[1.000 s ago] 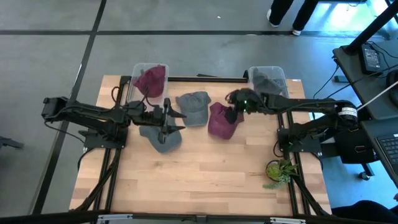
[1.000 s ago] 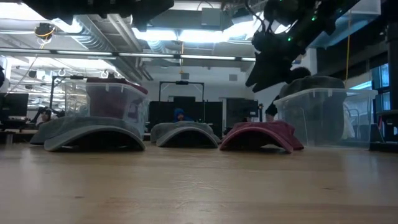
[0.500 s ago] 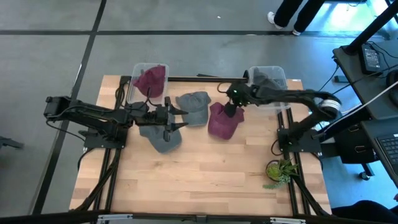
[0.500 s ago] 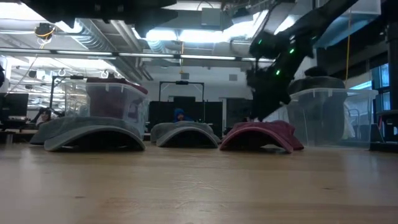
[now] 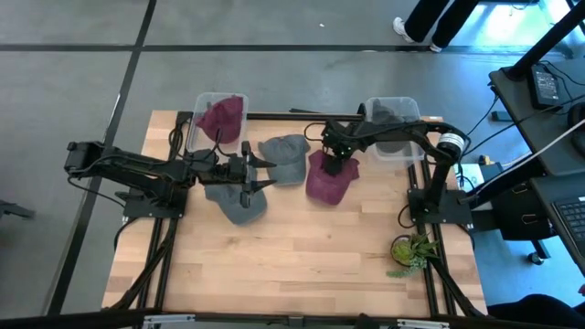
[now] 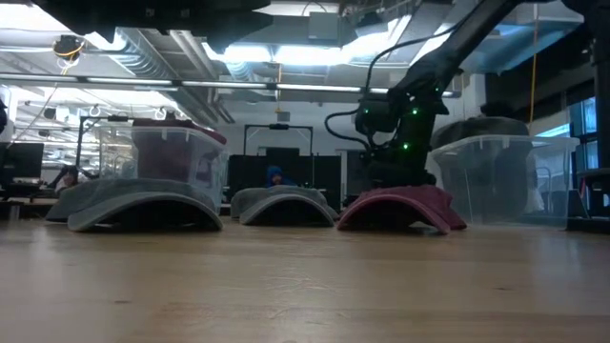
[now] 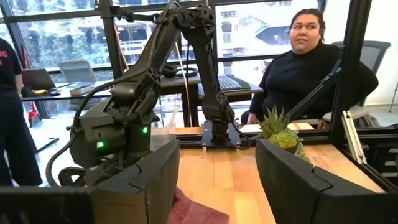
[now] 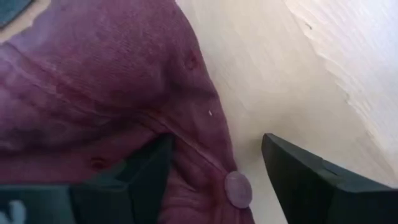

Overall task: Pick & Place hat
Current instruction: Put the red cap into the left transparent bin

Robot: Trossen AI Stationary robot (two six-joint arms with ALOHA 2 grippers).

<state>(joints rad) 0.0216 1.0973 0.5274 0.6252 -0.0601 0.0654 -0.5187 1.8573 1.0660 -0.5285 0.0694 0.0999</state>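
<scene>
A maroon hat (image 5: 325, 181) lies crown up on the table's right half, also low in the low view (image 6: 400, 208). My right gripper (image 5: 335, 164) is open and down at its crown (image 8: 217, 140); one finger stands over the cloth by the top button (image 8: 237, 186), the other over bare wood. A grey hat (image 5: 284, 155) lies beside it, and another grey hat (image 5: 241, 203) lies under my left gripper (image 5: 256, 174). The left gripper is open (image 7: 217, 149) and hovers above that hat. My right gripper comes at the maroon hat from above, pointing down, at the crown's edge next to the top button (image 8: 214, 158). Its fingers (image 8: 149, 177) stand open astride that edge. Whether they touch the cloth, I cannot tell. The hat lies flat on the table.
A clear bin (image 5: 218, 119) at the far left holds a maroon hat; a clear bin (image 5: 394, 117) at the far right holds a grey one. A small plant (image 5: 409, 249) stands near the right edge. A person sits beyond the table (image 7: 311, 68). Bare wood fills the near half.
My right gripper has come down onto the maroon hat's crown, tipping from slanted to pointing down. The hats have stayed where they were.
</scene>
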